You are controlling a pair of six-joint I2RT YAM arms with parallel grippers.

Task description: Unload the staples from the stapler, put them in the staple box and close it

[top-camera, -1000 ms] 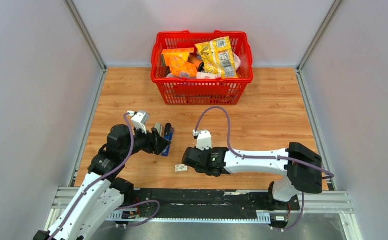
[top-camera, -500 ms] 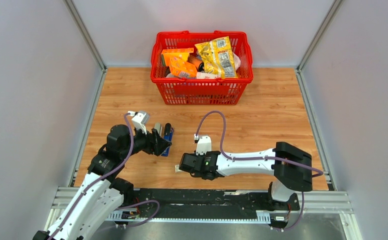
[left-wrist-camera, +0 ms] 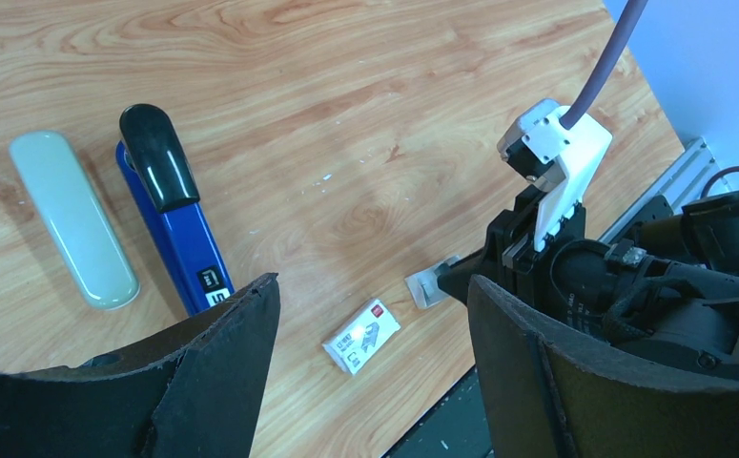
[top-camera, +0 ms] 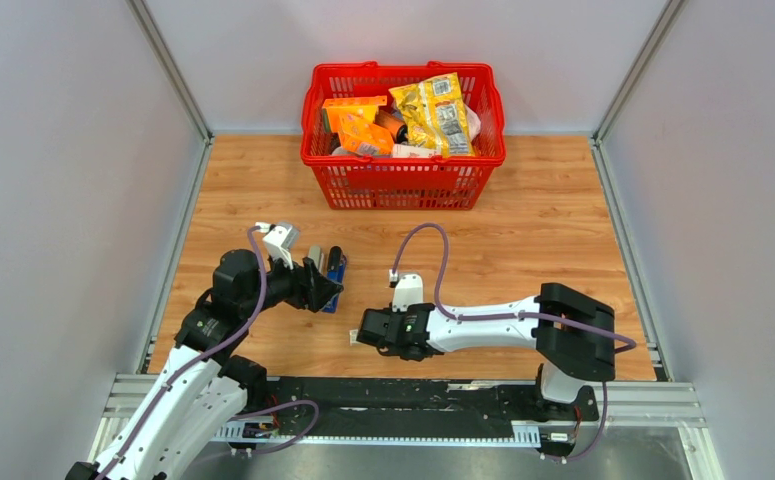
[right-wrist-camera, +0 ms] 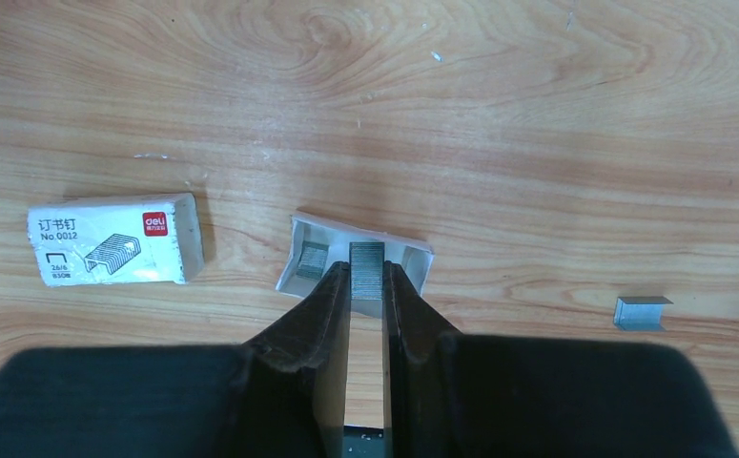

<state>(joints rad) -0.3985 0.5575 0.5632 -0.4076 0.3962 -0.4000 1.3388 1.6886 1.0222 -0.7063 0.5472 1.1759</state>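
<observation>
Lowered a little since a second ago: right fingers [right-wrist-camera: 319, 310], nearly closed, pinching a strip of dark grey metal staples [right-wrist-camera: 366, 260] inside a small white open tray [right-wrist-camera: 346, 232] on the wooden table [right-wrist-camera: 537, 143]. Just left of it, a white cardboard staple box [right-wrist-camera: 112, 239]. Spread wide and holding nothing, left fingers [left-wrist-camera: 217, 363] above the slim blue stapler with black top end [left-wrist-camera: 179, 239], flat on the table beside a pale grey-green oblong piece [left-wrist-camera: 71, 218].
</observation>
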